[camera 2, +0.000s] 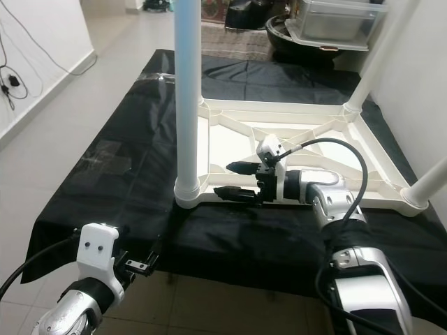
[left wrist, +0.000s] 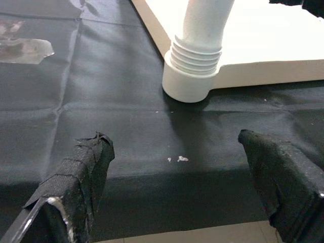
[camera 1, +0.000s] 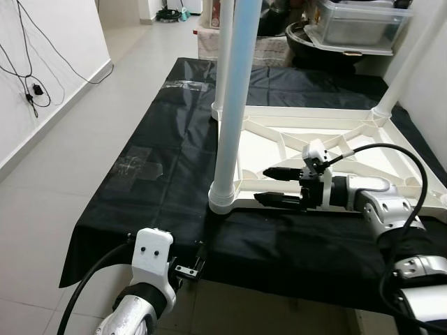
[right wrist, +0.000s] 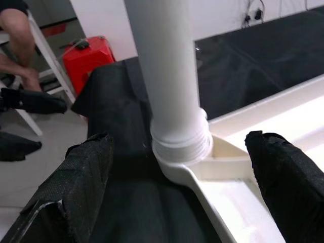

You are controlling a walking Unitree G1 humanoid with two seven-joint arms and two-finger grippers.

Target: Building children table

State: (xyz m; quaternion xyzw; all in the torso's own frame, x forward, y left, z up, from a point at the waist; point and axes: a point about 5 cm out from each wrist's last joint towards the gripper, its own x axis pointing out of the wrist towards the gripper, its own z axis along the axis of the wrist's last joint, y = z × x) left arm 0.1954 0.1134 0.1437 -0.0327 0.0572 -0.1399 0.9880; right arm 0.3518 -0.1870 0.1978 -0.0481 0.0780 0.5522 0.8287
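**Right gripper spread beside the near leg of the upturned table**

The white table [camera 1: 335, 139] lies upside down on a black sheet [camera 1: 160, 167], its ribbed underside facing up. The near leg [camera 1: 230, 105] stands upright in its corner socket, threaded collar seated at the base, at the table corner closest to the robot's left side. Three more legs rise from other corners: two far legs [camera 2: 367, 66] and a near right leg [camera 2: 429, 185], all only partly in frame.

The right gripper [camera 1: 279, 186] reaches in level over the table's underside, just beside the near leg and pointing at it. Its fingers [camera 1: 283, 172] are spread apart, one above the other, and hold nothing; in the right wrist view the near leg sits between the two black pads (framed by them, not touched).

The left gripper [camera 2: 143, 262] hangs low at the sheet's front edge, well short of the near leg. Its fingers [left wrist: 81, 177] are also spread wide and empty, with the leg's collar seen beyond them.

Past the near leg, in the right wrist view, stand a red container [right wrist: 91, 55] and a person's bare leg [right wrist: 20, 38] by what may be a white stool, though that part is too cropped to be sure. Beyond the table, a clear bin [camera 1: 360, 24] rests on dark items.
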